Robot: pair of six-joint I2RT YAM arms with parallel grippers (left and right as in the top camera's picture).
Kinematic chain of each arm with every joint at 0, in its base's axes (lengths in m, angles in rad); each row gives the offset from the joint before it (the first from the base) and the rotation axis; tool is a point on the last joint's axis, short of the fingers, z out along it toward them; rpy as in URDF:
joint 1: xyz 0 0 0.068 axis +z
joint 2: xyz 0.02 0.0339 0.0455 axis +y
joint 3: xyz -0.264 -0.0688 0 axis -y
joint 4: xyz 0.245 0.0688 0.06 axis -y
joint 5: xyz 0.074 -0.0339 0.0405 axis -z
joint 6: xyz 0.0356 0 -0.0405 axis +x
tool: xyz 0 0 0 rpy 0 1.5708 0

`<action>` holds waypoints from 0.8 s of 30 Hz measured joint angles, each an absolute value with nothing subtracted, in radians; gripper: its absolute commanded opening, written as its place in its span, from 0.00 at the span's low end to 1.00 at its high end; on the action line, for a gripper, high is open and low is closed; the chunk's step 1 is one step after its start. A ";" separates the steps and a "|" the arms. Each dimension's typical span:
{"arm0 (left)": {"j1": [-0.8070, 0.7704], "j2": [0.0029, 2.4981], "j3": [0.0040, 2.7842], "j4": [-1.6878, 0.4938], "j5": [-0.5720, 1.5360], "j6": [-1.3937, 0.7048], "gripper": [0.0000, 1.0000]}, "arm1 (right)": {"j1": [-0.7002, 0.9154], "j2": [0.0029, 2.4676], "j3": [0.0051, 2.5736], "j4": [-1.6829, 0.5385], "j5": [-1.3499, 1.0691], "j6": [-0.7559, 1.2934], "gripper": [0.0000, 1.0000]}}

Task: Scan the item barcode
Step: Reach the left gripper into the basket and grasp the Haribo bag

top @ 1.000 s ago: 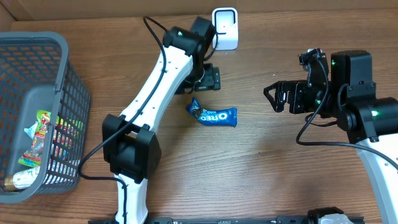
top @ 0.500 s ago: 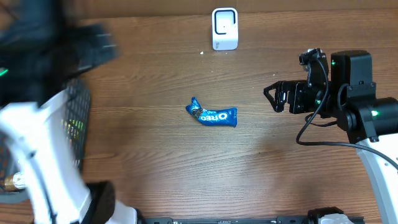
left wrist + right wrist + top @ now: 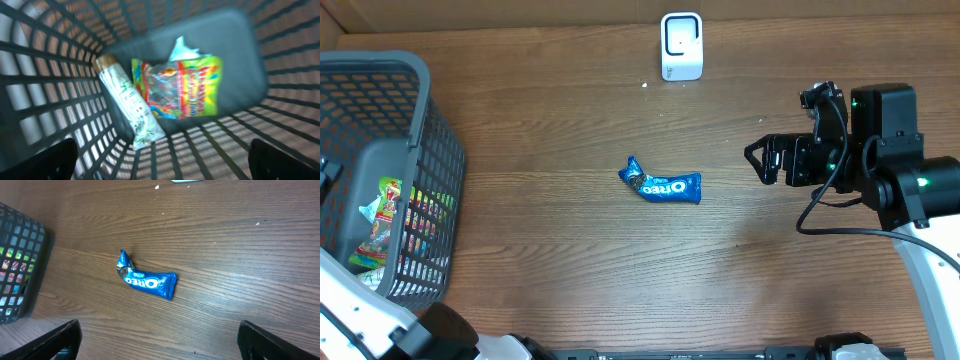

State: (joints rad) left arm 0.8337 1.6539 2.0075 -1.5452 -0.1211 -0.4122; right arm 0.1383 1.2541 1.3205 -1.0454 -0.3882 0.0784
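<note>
The blue snack packet [image 3: 660,185] lies flat near the middle of the wooden worktop [image 3: 570,280], with nothing touching it. One end is crimped and turned up a little. White letters on the wrapper read "OREO", clearest in the right wrist view, where the packet [image 3: 147,281] sits well ahead of the camera.

The white scanner [image 3: 681,45] stands at the far edge of the worktop, well apart from the packet. No writing can be made out on it.

The right gripper [image 3: 752,161] hangs over the worktop to the packet's right. Its jaws are spread wide and hold nothing.

A dark mesh basket [image 3: 440,150] stands at the left edge. The left gripper [image 3: 165,162] hangs over its inside, jaws released and wide, grasping nothing. At the bottom of the basket lie a bright green, yellow and red sweet bag [image 3: 180,87] and, touching it, a white tube [image 3: 127,102] with a tan cap. The print on both is too blurred to read.
</note>
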 measured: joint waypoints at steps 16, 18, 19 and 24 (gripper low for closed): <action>0.780 1.673 1.345 -0.855 -0.087 -0.276 1.00 | 0.138 1.254 1.320 -1.049 -0.388 0.078 1.00; 0.768 1.676 1.303 -0.810 -0.083 -0.242 1.00 | 0.138 1.254 1.320 -1.049 -0.388 0.078 1.00; 0.765 1.679 1.289 -0.794 -0.083 -0.229 1.00 | 0.138 1.254 1.320 -1.048 -0.388 0.078 1.00; 0.760 1.732 1.262 -0.796 -0.084 -0.198 0.93 | 0.138 1.254 1.320 -1.050 -0.388 0.078 1.00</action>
